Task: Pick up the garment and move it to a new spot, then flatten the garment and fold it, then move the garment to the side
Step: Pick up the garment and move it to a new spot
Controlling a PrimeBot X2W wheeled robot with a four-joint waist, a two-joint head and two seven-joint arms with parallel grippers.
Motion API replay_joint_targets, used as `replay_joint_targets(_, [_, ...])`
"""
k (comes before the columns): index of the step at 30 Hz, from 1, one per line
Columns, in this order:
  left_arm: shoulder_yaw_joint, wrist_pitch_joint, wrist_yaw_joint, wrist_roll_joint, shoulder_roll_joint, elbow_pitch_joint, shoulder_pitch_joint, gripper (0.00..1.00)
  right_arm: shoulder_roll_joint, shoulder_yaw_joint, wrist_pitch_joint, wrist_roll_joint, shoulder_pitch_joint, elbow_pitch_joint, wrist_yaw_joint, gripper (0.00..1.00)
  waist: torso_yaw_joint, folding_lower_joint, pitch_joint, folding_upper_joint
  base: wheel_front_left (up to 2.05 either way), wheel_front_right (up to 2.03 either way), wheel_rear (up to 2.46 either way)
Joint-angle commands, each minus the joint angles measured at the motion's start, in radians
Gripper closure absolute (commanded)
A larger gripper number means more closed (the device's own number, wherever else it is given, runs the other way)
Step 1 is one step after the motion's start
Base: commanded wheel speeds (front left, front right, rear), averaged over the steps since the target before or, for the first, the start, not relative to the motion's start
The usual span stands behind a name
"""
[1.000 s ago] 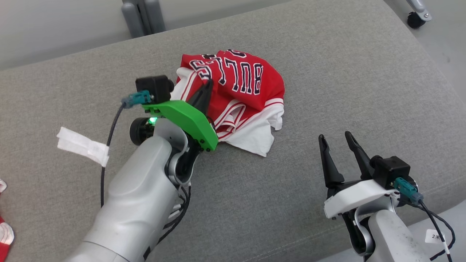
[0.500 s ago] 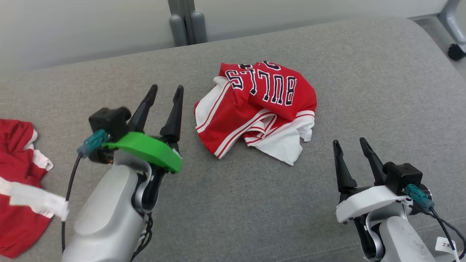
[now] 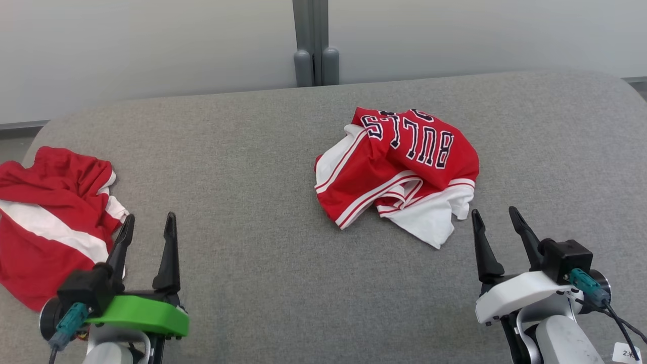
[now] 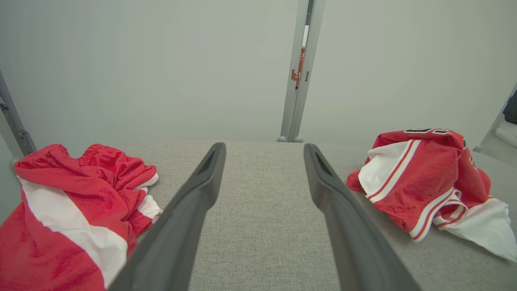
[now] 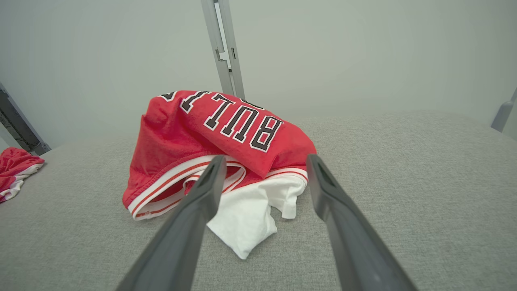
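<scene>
Both pairs of jaws stand spread wide and hold nothing. Left jaws sit low over the table (image 3: 263, 242), their two dark fingers (image 3: 169, 250) pointing away from me with bare grey fabric between them. Right jaws are likewise parted, pinching nothing.

Just ahead of my right jaws, and a little to their left, lies the jersey (image 3: 399, 172). Its nearest part, a white flap, ends close before the tip of the left finger of those jaws without touching it. The jersey is crumpled in a heap on the table, not flat. Red cloth with white and red striped trim is bunched at the near side. A red fold on top bears dark, white-edged letters reading BULLS, upside down from where I stand. From my left jaws it sits well off to the right and farther out, apart from them.

Beside my left jaws, on their left, a second red garment (image 3: 50, 217) with a broad white band lies rumpled at the table's edge. Its near hem is close to the outer left finger; whether it touches I cannot tell.

Beyond the jaws and both garments the table runs on to its far edge. Behind it a grey post (image 3: 314, 45) rises against a pale wall (image 3: 151, 45).
</scene>
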Motion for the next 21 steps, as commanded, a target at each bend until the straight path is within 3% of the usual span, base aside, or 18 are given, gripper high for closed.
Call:
replay_joint_targets(1, [0.021, 0.001, 0.002, 0.015, -0.011, -0.01, 0.035, 0.0, -0.003, -0.008, 0.004, -0.007, 0.013, -0.004, 0.0, 0.0, 0.007, 0.0, -0.01, 0.0, 0.0, 0.0, 0.0])
replay_joint_targets(11, [0.128, 0.001, -0.041, 0.061, -0.095, -0.02, 0.134, 0.0, -0.003, -0.026, 0.005, -0.02, 0.039, 0.008, 0.0, 0.0, -0.003, 0.0, -0.012, 0.0, 0.0, 0.0, 0.0])
replay_joint_targets(21, [0.161, 0.001, -0.075, 0.104, -0.132, -0.001, 0.107, 0.0, -0.003, -0.021, -0.004, -0.001, 0.025, 0.017, 0.0, 0.0, -0.013, 0.0, 0.003, 0.0, 0.0, 0.0, 0.0])
